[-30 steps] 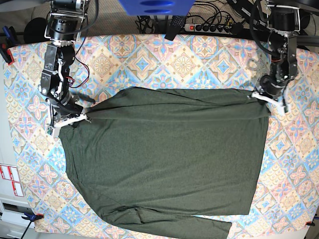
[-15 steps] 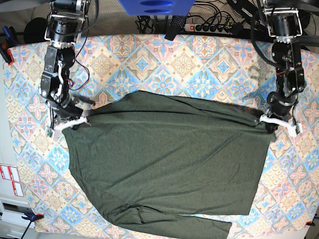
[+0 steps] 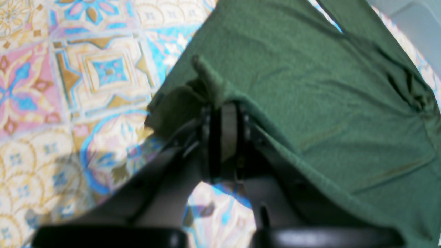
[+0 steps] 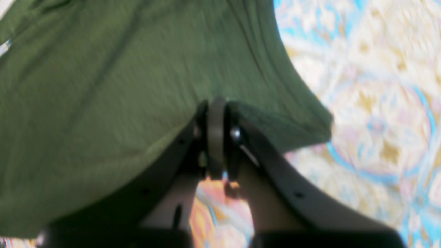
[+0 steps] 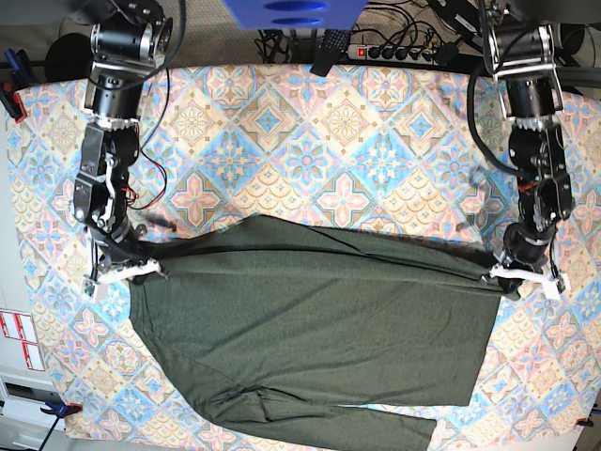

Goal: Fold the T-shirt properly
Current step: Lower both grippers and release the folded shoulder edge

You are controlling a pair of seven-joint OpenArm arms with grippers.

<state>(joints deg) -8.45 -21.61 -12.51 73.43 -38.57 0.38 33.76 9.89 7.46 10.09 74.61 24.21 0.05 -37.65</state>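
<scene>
Carrying the far edge of the T-shirt (image 5: 319,319) toward the near side, that's the step in hand by my reading: both arms have a corner each and the cloth runs in a taut ridge between them. The left gripper (image 5: 515,274) has its jaws together, clamped on a pinch of green knit; in its wrist view a small nub of fabric pokes up just past the fingertips (image 3: 224,113), with the shirt falling away to one side and patterned tablecloth (image 5: 282,122) showing on the other. The right gripper (image 5: 131,268) is pinched shut on the opposite corner, the fabric draping off both sides of its closed jaws in the blurred wrist view (image 4: 216,137).

Between the two grippers the lifted edge hangs slightly slack, with long creases running along it. Beyond that edge the body of the shirt lies flat on the tablecloth, and a long sleeve trails along the near rim, partly tucked under the hem.

So the fold is almost fully carried over, I'd judge, not yet laid. What the next move calls for: both arms travelling together at equal pace, keeping the edge tensioned so it doesn't sag or skew, then lowering it squarely onto the shirt's body before either grip lets go. Uneven travel risks a crooked crease.
</scene>
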